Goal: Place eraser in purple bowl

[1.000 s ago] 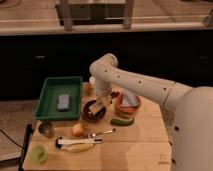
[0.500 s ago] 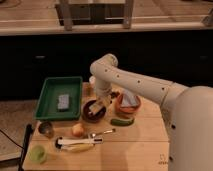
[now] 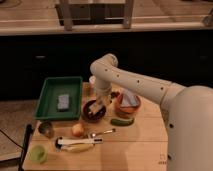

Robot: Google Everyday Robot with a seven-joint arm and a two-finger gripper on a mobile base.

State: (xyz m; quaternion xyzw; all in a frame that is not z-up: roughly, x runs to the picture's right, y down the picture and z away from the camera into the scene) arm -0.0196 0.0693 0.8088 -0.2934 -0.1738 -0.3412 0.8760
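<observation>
We see the claw (image 3: pixel 101 102) hanging low over the purple bowl (image 3: pixel 93 111), right above the bowl's middle. Whether it is apart, together or clamped on something we cannot tell; the wrist hides that part.

The eraser (image 3: pixel 96 105) appears as a small tan patch directly under the claw, inside or just above the bowl. We cannot say whether it already rests on the glossy bottom or is held just clear of it.

We judge the eraser to be light, stiff and a little grippy, so it should neither slip nor crush. The sensible hold is across its two long sides, with the flat face level. Though it looks only about half as wide as the bowl, it may catch on the rim and sit tilted if let go off-centre.

Left of the claw lies a green tray (image 3: pixel 49 102) with a grey block (image 3: pixel 63 101) in it. Right of the claw stands an orange bowl (image 3: pixel 127 106) with cloth. In front of the claw, nearer the table (image 3: pixel 140 145) edge, lie a small green vegetable (image 3: pixel 121 121), an orange fruit (image 3: pixel 77 130) and a banana (image 3: pixel 75 145).
</observation>
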